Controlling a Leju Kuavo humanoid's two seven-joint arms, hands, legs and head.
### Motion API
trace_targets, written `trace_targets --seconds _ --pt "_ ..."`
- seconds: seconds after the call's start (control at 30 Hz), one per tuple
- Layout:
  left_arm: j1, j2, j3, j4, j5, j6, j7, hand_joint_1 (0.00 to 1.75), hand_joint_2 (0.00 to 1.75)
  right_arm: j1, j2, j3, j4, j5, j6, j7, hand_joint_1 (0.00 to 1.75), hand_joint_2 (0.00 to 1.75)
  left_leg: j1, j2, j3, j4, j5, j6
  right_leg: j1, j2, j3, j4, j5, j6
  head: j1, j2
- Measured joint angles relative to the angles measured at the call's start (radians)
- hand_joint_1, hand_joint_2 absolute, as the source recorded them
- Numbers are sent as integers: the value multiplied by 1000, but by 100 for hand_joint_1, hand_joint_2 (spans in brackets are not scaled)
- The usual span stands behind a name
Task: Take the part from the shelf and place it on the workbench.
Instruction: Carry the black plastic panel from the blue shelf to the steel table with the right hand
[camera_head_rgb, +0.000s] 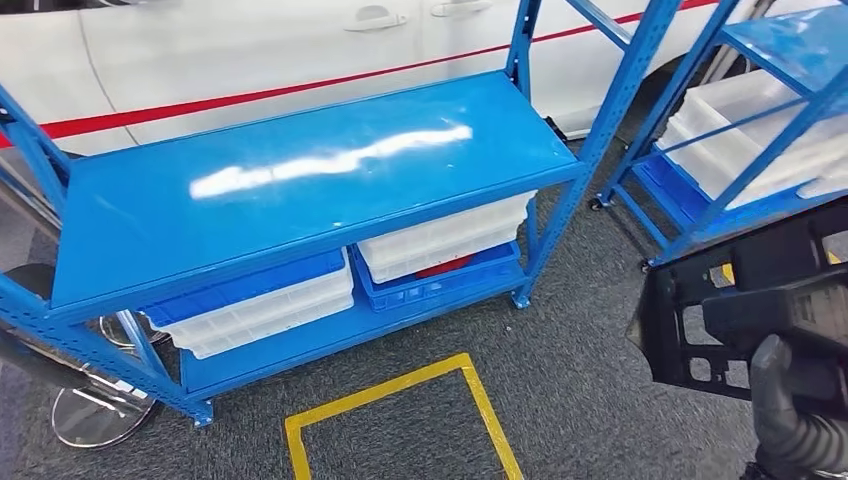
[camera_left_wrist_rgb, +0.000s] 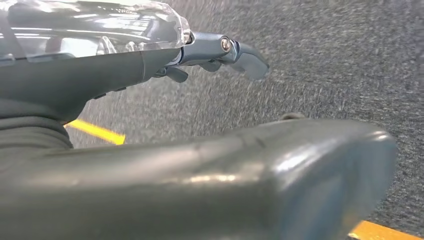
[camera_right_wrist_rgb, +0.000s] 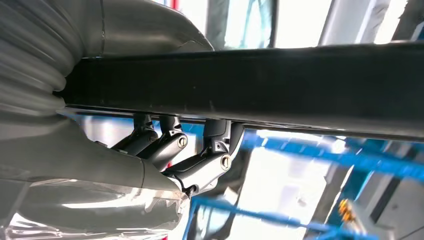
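- Right hand (camera_right_wrist_rgb: 165, 150) clamps the black part (camera_head_rgb: 740, 300), carried low beside the blue bench (camera_head_rgb: 300, 170).
- Left hand (camera_left_wrist_rgb: 220, 50): empty, fingers apparently apart; view is poor.
- Step: carrying. Next: lift part over bench top, set down flat.

Stood on dark grey carpet (camera_head_rgb: 580, 390) marked with a yellow taped square (camera_head_rgb: 400, 420): a blue steel rack (camera_head_rgb: 300, 170) (glare across its top), white and blue bins (camera_head_rgb: 260, 300) beneath, a second blue rack (camera_head_rgb: 740, 130) beside, white car (camera_head_rgb: 250, 50) behind
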Motion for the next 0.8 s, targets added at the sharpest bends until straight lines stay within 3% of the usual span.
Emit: trace_targets --seconds 0.03,0.1,0.13,0.17,0.2,0.23,0.27,0.3,0.37,0.43,0.47,0.53,0.57,0.6,0.67,0.73,0.8 --pt "-2 0 0 0 4 4 0 0 0 6 15 -41 -2 0 32 10 175 175 -1 13 -8 3 5 -3 -1 -13 50 -56 24 0 0 0" --pt "-5 0 0 0 9 10 0 0 0 16 37 -110 -8 1 65 21 175 175 -2 35 -17 7 13 -11 7 -57 165 -206 27 -10 0 0" --pt "-6 0 0 0 10 11 0 0 0 20 44 -134 -12 1 70 23 175 175 -3 44 -17 8 17 -16 12 -71 201 -260 17 -18 0 0" --pt "-7 -1 0 0 10 11 -1 0 0 23 50 -155 -15 1 72 25 175 175 -3 54 -16 8 21 -21 17 -76 217 -290 7 -27 0 0" --pt "-9 -1 0 0 10 11 -1 0 0 26 57 -173 -18 1 73 26 175 175 -2 65 -14 7 25 -26 19 -67 215 -299 10 -38 0 0" --pt "-10 -1 0 0 10 11 -1 0 0 29 64 -189 -20 0 73 27 175 175 -1 62 -15 9 24 -33 18 -58 210 -302 17 -46 0 0" --pt "-11 -1 0 0 10 11 -1 0 0 31 69 -201 -22 0 73 27 175 175 2 41 -21 21 11 -40 15 -47 205 -305 24 -55 0 0" --pt "-10 -1 0 0 11 12 -1 0 0 32 74 -210 -23 0 74 28 175 175 4 11 -32 51 -15 -46 12 -37 199 -308 32 -63 0 0" --pt "-6 -1 0 0 11 12 -1 0 0 33 82 -219 -25 0 74 28 175 175 8 -49 -74 168 -97 -53 11 -14 183 -308 46 -74 0 0" --pt "-4 0 0 0 11 12 -1 0 0 34 88 -225 -25 0 74 29 175 175 8 -62 -106 280 -146 -55 13 13 167 -304 56 -76 0 0" --pt "-4 0 0 0 12 12 -1 0 0 35 91 -227 -25 0 74 29 175 175 8 -63 -101 289 -141 -54 13 28 160 -301 60 -75 0 0" --pt "-4 1 0 0 10 14 0 0 0 35 95 -233 -25 1 81 31 175 175 9 -75 -37 193 -83 -49 13 56 152 -293 63 -72 0 0" --pt "-4 1 0 0 5 18 3 0 0 34 99 -239 -24 2 95 35 175 175 10 -98 5 121 -58 -45 13 68 147 -289 64 -70 0 0" --pt "-3 1 0 -3 -6 24 12 0 0 31 104 -249 -24 3 118 43 175 175 12 -122 38 60 -41 -42 13 80 142 -285 65 -66 0 0" --pt "-2 0 5 -18 -47 34 42 0 0 24 118 -285 -22 2 192 62 175 175 14 -152 64 5 -38 -40 11 103 128 -278 72 -53 0 0" --pt "-2 -5 23 -43 -98 37 76 0 0 16 128 -334 -13 -3 261 76 175 175 14 -133 61 -5 -34 -34 9 116 119 -275 79 -39 0 0" --pt "-3 -11 48 -70 -124 40 95 0 0 0 134 -382 8 1 308 81 175 175 16 -106 59 -14 -26 -21 11 75 99 -242 57 -29 0 0"
